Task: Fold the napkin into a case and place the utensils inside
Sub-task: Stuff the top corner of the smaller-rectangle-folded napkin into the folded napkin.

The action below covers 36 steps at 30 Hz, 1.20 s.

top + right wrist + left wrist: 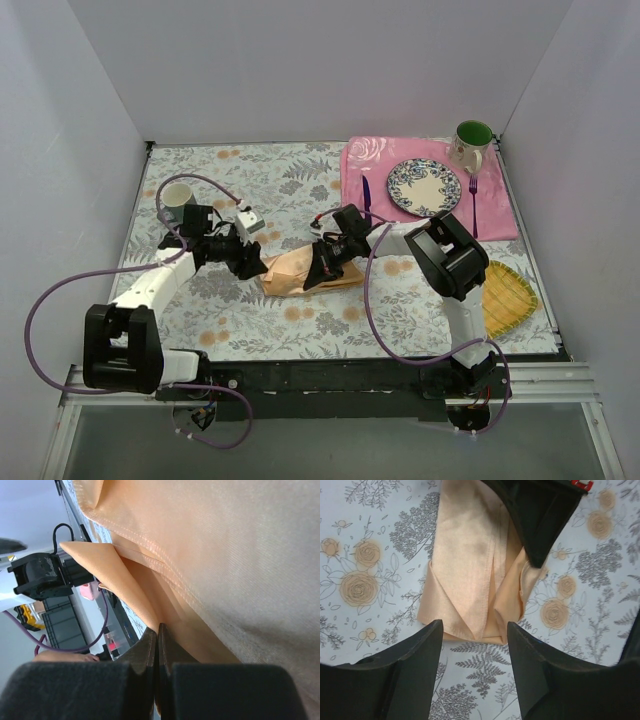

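The peach-orange napkin [290, 272] lies folded into a narrow strip on the floral tablecloth in the middle, with overlapping flaps [465, 555]. My left gripper [475, 630] stands open just short of the strip's near end, nothing between its fingers. It sits at the napkin's left end [255, 265]. My right gripper [158, 630] is shut, pinching a raised fold of the napkin [225, 555] at the middle of the strip's front edge. The purple knife [366, 197] lies left of the plate and the purple fork [473, 205] right of it.
A patterned plate [424, 187] sits on the pink floral placemat [360, 160] at the back right, with a green-lined mug [472, 143] behind it. A yellow woven mat [508, 298] lies at the right edge. A pale cup [177, 200] stands at the left.
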{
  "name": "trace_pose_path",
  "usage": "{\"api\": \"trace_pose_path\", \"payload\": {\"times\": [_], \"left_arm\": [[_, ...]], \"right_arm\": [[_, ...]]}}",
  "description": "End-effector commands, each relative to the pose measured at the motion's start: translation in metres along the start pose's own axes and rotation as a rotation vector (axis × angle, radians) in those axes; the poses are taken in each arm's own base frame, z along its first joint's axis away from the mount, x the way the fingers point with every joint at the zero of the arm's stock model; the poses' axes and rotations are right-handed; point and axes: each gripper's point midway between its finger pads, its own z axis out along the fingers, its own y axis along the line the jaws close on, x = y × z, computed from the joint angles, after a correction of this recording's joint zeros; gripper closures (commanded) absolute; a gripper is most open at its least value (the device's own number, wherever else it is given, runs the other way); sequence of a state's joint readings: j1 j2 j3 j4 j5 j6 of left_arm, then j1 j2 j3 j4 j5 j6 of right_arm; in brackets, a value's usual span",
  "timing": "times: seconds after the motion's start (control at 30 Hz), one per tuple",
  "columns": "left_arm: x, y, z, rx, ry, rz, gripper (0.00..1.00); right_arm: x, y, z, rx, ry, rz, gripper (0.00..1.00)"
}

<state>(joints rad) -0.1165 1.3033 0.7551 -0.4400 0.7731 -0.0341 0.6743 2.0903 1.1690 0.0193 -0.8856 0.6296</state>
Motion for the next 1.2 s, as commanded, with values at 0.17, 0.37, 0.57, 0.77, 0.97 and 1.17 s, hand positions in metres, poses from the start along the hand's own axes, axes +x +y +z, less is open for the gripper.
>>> {"api": "trace_pose_path", "payload": {"times": [0.17, 0.37, 0.57, 0.77, 0.97, 1.17], "left_arm": [[-0.014, -0.035, 0.005, 0.188, -0.016, -0.103, 0.37], [0.000, -0.024, 0.022, 0.153, 0.047, -0.133, 0.44], [-0.003, -0.010, 0.028, 0.110, 0.049, -0.119, 0.47], [-0.004, -0.009, 0.031, 0.127, 0.053, -0.123, 0.70], [-0.008, -0.010, 0.032, 0.147, 0.048, -0.115, 0.91], [-0.009, -0.011, 0.034, 0.168, 0.044, -0.120, 1.00]], "right_arm": [[-0.013, 0.016, -0.002, -0.046, -0.014, -0.070, 0.99], [-0.019, 0.027, -0.004, -0.069, -0.032, -0.135, 0.99], [-0.021, 0.027, -0.004, -0.074, -0.030, -0.160, 0.99], [-0.023, 0.033, -0.005, -0.091, -0.033, -0.193, 0.99], [-0.022, 0.035, -0.005, -0.101, -0.026, -0.200, 0.99], [-0.026, 0.040, -0.006, -0.121, -0.032, -0.229, 0.92]]}}
